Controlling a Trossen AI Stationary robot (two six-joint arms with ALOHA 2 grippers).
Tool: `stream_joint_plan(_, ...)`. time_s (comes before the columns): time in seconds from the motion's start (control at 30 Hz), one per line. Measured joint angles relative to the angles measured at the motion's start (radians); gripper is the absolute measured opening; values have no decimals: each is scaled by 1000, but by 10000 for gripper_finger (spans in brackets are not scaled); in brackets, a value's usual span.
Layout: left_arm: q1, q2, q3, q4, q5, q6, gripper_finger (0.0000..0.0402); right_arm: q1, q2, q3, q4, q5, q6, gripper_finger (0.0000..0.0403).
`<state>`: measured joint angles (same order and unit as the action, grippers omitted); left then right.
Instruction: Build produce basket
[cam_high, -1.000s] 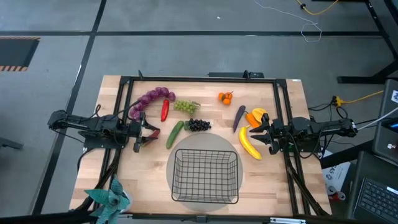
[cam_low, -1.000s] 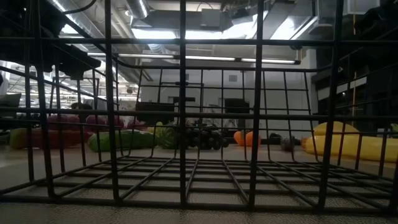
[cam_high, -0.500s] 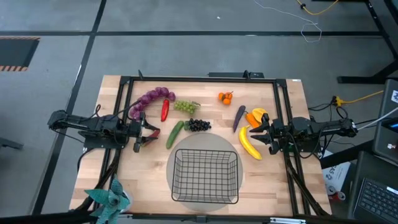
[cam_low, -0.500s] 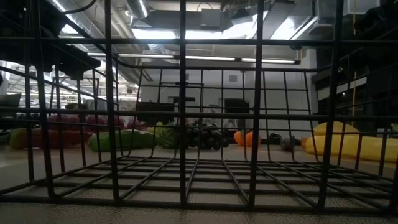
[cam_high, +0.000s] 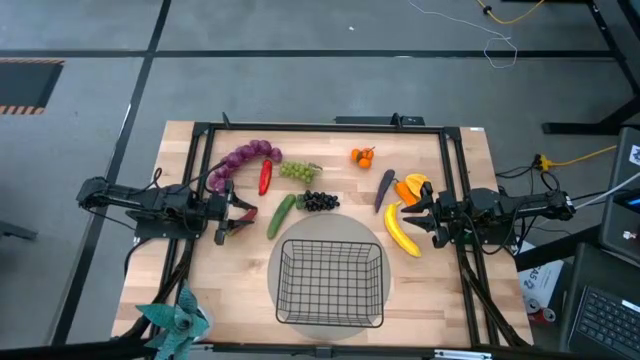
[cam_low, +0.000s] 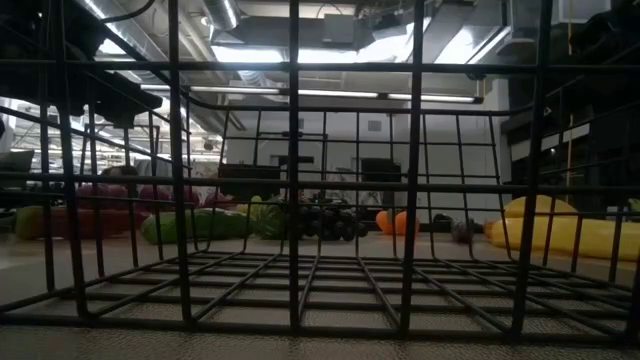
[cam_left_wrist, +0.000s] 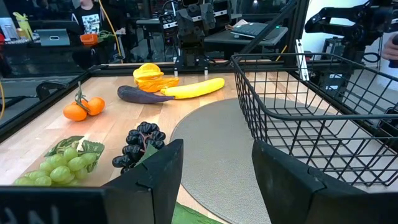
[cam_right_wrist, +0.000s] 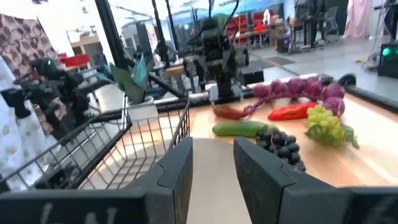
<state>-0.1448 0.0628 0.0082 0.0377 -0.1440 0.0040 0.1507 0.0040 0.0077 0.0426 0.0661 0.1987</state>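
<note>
The black wire basket (cam_high: 331, 285) stands empty on a round grey mat (cam_high: 330, 235) at the table's near middle. The produce lies beyond it: purple onions (cam_high: 240, 160), red chili (cam_high: 265, 177), green grapes (cam_high: 300, 171), cucumber (cam_high: 281, 215), dark grapes (cam_high: 320, 201), tangerines (cam_high: 362, 156), eggplant (cam_high: 385, 189), orange pepper (cam_high: 411, 187), banana (cam_high: 401, 232). My left gripper (cam_high: 243, 217) is open at the table's left, just left of the cucumber. My right gripper (cam_high: 412, 213) is open at the right, beside the banana and pepper.
A teal leafy plant (cam_high: 175, 318) stands at the near left corner. A black frame (cam_high: 320, 128) runs around the table top. Bare wood lies left and right of the basket.
</note>
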Motion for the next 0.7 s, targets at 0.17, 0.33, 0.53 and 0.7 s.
stream_joint_plan(0.17,0,0,0,0,0,0,188,0,0,0,44,19,58,120)
stream_joint_plan(0.33,0,0,0,0,0,0,188,0,1,0,42,-13,63,119)
stream_joint_plan(0.53,0,0,0,0,0,0,188,0,1,0,66,-14,165,119)
stream_joint_plan(0.7,0,0,0,0,0,0,188,0,1,0,73,-14,190,119)
